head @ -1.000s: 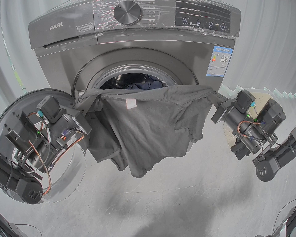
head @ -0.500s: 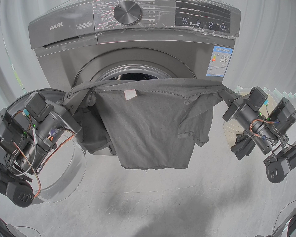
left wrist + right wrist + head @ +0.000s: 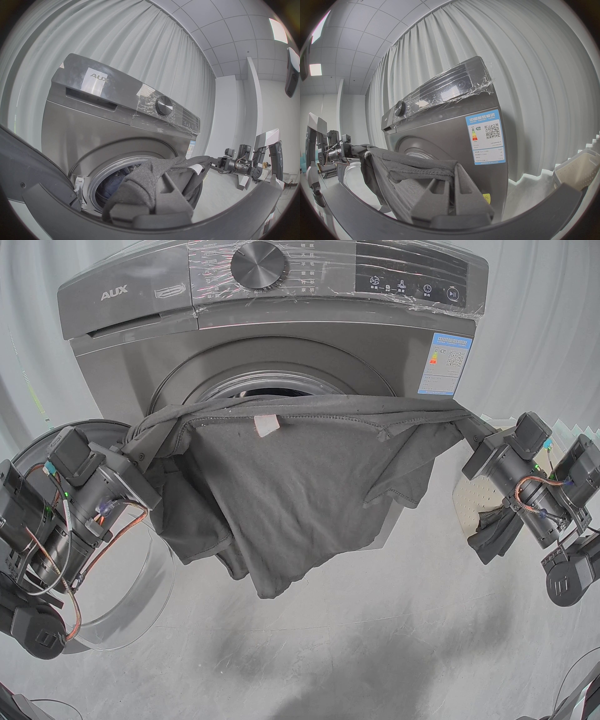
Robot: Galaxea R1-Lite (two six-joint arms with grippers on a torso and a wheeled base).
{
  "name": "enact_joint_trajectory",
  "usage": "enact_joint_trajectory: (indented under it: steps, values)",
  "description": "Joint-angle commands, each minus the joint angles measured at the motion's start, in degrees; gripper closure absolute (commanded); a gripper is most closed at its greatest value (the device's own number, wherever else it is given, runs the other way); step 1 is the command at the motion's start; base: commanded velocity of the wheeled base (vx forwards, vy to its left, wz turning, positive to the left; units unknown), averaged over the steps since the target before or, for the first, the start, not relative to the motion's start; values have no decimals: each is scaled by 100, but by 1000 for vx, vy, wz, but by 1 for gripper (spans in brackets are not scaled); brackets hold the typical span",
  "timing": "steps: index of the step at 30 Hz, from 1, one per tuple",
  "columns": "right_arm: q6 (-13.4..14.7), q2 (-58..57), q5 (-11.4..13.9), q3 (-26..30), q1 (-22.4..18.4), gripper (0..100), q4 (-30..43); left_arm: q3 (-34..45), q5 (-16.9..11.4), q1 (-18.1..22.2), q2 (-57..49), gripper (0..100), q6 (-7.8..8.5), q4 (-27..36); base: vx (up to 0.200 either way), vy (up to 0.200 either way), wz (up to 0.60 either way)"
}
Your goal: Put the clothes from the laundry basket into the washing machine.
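Note:
A dark grey t-shirt (image 3: pixel 294 484) hangs stretched between my two grippers in front of the washing machine (image 3: pixel 269 321), covering most of its round opening (image 3: pixel 269 392). My left gripper (image 3: pixel 134 443) is shut on the shirt's left end, beside the open glass door (image 3: pixel 119 577). My right gripper (image 3: pixel 472 426) is shut on the shirt's right end. In the left wrist view the shirt (image 3: pixel 156 178) bunches over the fingers, and dark blue clothes (image 3: pixel 114 186) lie inside the drum. The right wrist view has the shirt (image 3: pixel 406 175) clamped between the fingers (image 3: pixel 462 190). The laundry basket (image 3: pixel 481 502) stands at right.
The open door swings out to the lower left, close under my left arm. A dark garment (image 3: pixel 497 534) hangs over the cream basket's rim (image 3: pixel 578 170). Grey floor (image 3: pixel 325 646) spreads in front of the machine. Curtains hang behind it.
Both grippers have drawn apart and risen a little, pulling the shirt's top edge taut across the opening. The shirt's hanging lower part has swung and now ends in a point.

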Motion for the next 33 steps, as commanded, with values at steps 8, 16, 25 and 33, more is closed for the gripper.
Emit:
enact_joint_trajectory:
  steps: [8,16,25,33]
  values:
    - [2,-58,-34,25,213,100,3,-29,48,-113,69,100,8,32,0,0,0]
    - [11,91,-236,288,643,100,3,-222,100,-447,553,100,25,5,0,0,0]
    - [46,557,-412,543,986,100,-5,-679,188,-579,878,100,60,58,0,0,0]
    - [81,1049,-667,622,1628,100,56,-925,469,-781,1185,100,69,-21,0,0,0]
